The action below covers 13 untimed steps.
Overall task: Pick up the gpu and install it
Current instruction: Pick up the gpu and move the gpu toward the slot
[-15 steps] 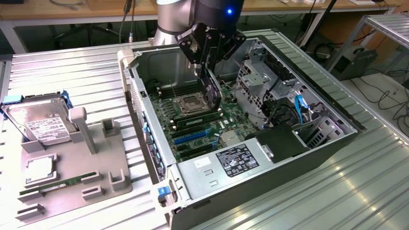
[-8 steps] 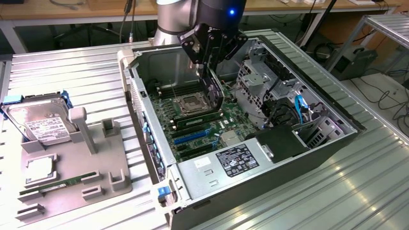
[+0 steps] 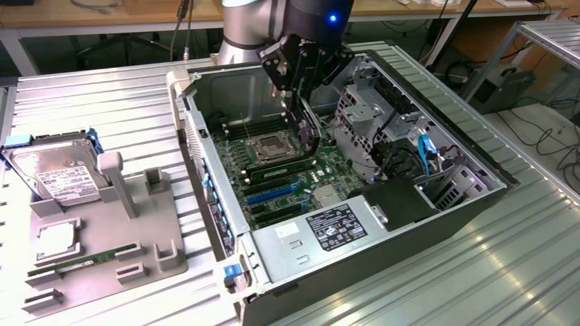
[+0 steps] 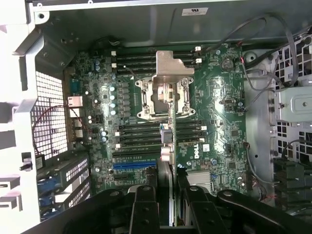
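The gpu (image 3: 306,129) hangs on edge inside the open computer case (image 3: 204,176), above the motherboard (image 3: 299,176) near the CPU socket (image 3: 272,146). My gripper (image 3: 299,78) is shut on its upper edge. In the wrist view the gpu (image 4: 168,141) shows edge-on as a thin strip running out from between the black fingers (image 4: 146,204) of my gripper (image 4: 170,207). Its silvery end bracket (image 4: 174,66) is at the far end, over the socket. The blue expansion slots (image 4: 134,166) lie on the board just beside the card's near end.
A grey fixture tray (image 3: 136,244) at the exterior view's left holds a silver hard drive (image 3: 54,173), a chip (image 3: 56,238) and a green RAM stick (image 3: 77,261). Inside the case are the power supply (image 3: 331,227), drive cage (image 3: 371,122) and loose cables (image 3: 426,153).
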Motion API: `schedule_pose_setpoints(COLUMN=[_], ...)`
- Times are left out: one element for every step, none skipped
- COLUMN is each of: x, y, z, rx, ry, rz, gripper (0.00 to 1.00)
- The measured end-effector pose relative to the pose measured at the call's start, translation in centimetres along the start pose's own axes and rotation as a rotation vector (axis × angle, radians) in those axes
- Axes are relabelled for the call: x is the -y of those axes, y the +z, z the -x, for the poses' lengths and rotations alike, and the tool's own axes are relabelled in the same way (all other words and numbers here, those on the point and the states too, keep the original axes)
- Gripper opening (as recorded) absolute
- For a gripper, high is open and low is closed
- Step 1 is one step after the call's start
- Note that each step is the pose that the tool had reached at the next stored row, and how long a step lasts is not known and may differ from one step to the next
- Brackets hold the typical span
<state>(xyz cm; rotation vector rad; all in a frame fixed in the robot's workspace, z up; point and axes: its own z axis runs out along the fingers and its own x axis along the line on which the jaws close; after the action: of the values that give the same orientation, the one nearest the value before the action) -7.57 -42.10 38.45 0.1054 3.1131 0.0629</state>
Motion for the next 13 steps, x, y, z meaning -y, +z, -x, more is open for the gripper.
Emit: schedule_pose_setpoints(x=[-0.02, -0.04, -0.06, -0.09, -0.11, -0.13, -0.15, -0.16, -0.18, -0.19, -0.21, -0.22, -0.24], y=[0.04, 0.07, 0.12, 0.16, 0.2, 0.23, 0.27, 0.3, 0.33, 0.35, 0.37, 0.4, 0.43], z=[0.1, 0.16, 0.27, 0.38, 0.47, 0.54, 0.62, 0.69, 0.74, 0.8, 0.87, 0.94, 1.0], rx=[0.0, 0.0, 0.0, 0.0, 0.0, 0.0, 0.0, 0.0, 0.0, 0.0, 0.0, 0.0, -0.0001], ry=[0.0, 0.0, 0.0, 0.0, 0.0, 0.0, 0.0, 0.0, 0.0, 0.0, 0.0, 0.0, 0.0], rz=[0.0, -0.0001, -0.0001, -0.0001, -0.0001, 0.0, -0.0001, -0.0001, 0.0, -0.0001, -0.0001, -0.0001, -0.0001], gripper=[0.26, 0.26, 0.26, 0.26, 0.26, 0.26, 0.26, 0.26, 0.26, 0.26, 0.26, 0.26, 0.26])
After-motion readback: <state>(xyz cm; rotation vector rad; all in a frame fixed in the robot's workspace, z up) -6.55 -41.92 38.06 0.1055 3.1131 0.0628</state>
